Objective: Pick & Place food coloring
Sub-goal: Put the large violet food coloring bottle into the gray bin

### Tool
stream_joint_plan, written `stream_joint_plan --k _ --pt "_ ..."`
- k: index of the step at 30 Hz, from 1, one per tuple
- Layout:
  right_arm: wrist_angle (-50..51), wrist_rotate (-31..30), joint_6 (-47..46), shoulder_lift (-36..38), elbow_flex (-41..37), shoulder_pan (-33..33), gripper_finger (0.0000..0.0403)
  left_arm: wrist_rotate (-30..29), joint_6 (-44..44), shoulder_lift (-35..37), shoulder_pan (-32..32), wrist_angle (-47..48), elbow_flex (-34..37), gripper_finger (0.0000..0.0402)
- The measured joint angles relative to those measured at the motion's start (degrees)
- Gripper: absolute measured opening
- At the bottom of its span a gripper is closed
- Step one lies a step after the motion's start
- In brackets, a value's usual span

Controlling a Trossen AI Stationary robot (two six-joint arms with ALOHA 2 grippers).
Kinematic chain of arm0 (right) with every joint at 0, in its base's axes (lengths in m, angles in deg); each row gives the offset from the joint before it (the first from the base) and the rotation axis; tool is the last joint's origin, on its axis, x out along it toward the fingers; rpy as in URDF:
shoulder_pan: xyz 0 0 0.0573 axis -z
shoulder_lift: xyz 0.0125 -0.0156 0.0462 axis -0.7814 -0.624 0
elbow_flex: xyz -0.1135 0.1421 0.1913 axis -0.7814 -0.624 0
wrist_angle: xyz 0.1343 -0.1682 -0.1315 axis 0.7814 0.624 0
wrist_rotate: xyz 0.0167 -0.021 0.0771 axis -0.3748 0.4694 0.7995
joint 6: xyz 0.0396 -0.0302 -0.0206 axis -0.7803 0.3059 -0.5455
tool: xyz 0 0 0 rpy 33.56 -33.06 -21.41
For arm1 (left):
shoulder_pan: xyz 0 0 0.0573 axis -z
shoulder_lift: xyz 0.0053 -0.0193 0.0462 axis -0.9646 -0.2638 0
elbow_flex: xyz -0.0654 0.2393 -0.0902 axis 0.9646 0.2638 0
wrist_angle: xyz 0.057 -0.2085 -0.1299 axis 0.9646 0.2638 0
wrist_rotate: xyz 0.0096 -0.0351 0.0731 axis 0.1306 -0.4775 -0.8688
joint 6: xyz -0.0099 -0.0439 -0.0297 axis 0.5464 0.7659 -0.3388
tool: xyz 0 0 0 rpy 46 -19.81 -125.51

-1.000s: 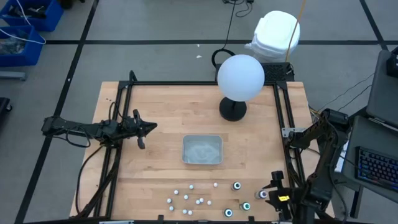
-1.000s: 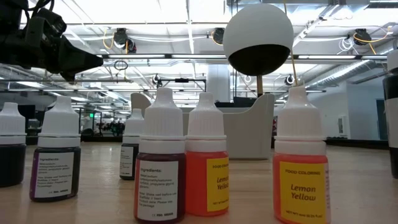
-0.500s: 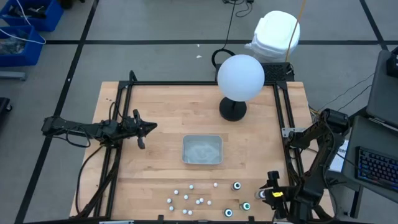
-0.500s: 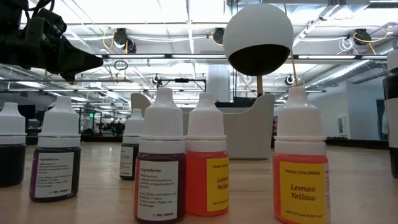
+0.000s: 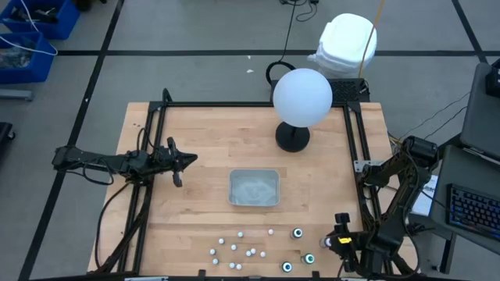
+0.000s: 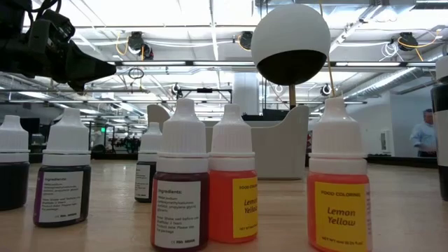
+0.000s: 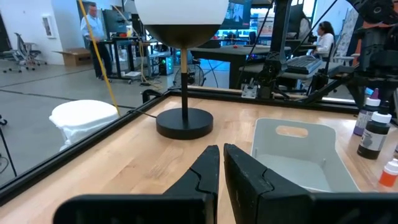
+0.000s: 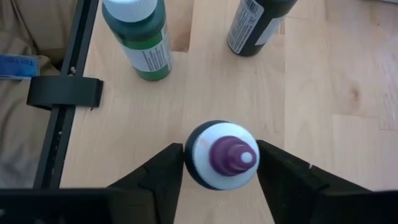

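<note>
Wooden table: clear tray mid-table, globe lamp's base behind, food coloring bottles along front edge.

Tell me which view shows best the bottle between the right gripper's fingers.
The right wrist view: it looks down on the bottle, its purple tip and white cap, with a finger close on each side. The high view shows only a small dot at the right gripper. I cannot pick it out in the low or left wrist views.
</note>
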Motion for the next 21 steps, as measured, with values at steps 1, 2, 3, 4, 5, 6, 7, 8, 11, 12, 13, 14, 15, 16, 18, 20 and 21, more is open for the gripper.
stream_joint_plan --k 1,2,3,4,5,6,7,8,11,12,13,14,15,16,18,20,21 --pt "0.00 0.00 0.02 0.00 0.00 0.00 0.0170 0.00 0.00 0.00 0.00 0.00 0.00 0.0033" --pt "-0.06 -0.08 0.02 0.00 0.00 0.00 0.0164 0.00 0.01 0.00 0.00 0.00 0.00 0.0033" --pt "-0.23 -0.23 0.04 0.00 0.00 0.00 0.0159 0.02 0.02 0.01 0.00 0.00 0.00 0.0033" --pt "-0.48 -0.33 0.42 0.00 -0.02 0.00 0.0154 0.00 0.00 0.01 0.00 0.00 0.00 0.0033" --pt "-0.95 -0.43 1.08 0.00 -0.02 0.00 0.0149 0.00 0.00 0.01 0.00 0.00 0.00 0.0033" --pt "-1.54 -0.49 1.77 0.00 -0.02 0.00 0.0145 0.00 0.00 0.01 0.00 0.00 0.00 0.0033" --pt "-2.08 -0.50 2.68 0.00 -0.02 0.00 0.0142 0.00 0.00 0.01 0.00 0.00 0.00 0.0033" --pt "-2.65 -0.52 3.56 0.00 -0.02 0.00 0.0140 0.02 0.00 0.00 0.00 0.00 0.00 0.0033" --pt "-3.77 -0.58 5.62 0.00 -0.02 0.09 0.0141 0.00 -0.07 0.01 0.00 0.00 0.00 0.0033" --pt "-3.85 -0.58 5.89 0.00 -0.02 0.23 0.0141 0.00 -0.07 -0.01 0.00 0.00 0.00 0.0033" --pt "-3.85 -0.58 5.98 0.00 -0.02 0.33 0.0141 0.00 -0.07 -0.01 0.00 0.00 0.00 0.0033" --pt "-3.79 -0.63 6.05 0.00 -0.02 0.37 0.0141 0.00 -0.07 0.00 0.00 0.00 0.00 0.0033" --pt "-3.64 -0.68 6.09 0.00 -0.02 0.37 0.0140 0.00 -0.07 0.01 0.00 0.00 0.00 0.0033" --pt "-3.48 -0.74 6.29 0.00 -0.02 0.39 0.0140 0.00 -0.07 0.01 0.00 0.00 0.00 0.0033" --pt "-3.48 -1.53 6.80 0.00 -0.02 0.37 0.0140 0.00 -0.07 0.01 0.00 0.00 0.00 0.0033" --pt "-3.63 -2.40 7.19 0.00 -0.02 0.37 0.0140 0.00 -0.04 0.01 0.00 0.02 0.00 0.0033" --pt "-3.52 -2.41 7.33 0.04 -0.02 0.37 0.0140 0.00 -0.04 0.01 0.00 0.02 0.00 0.0033"
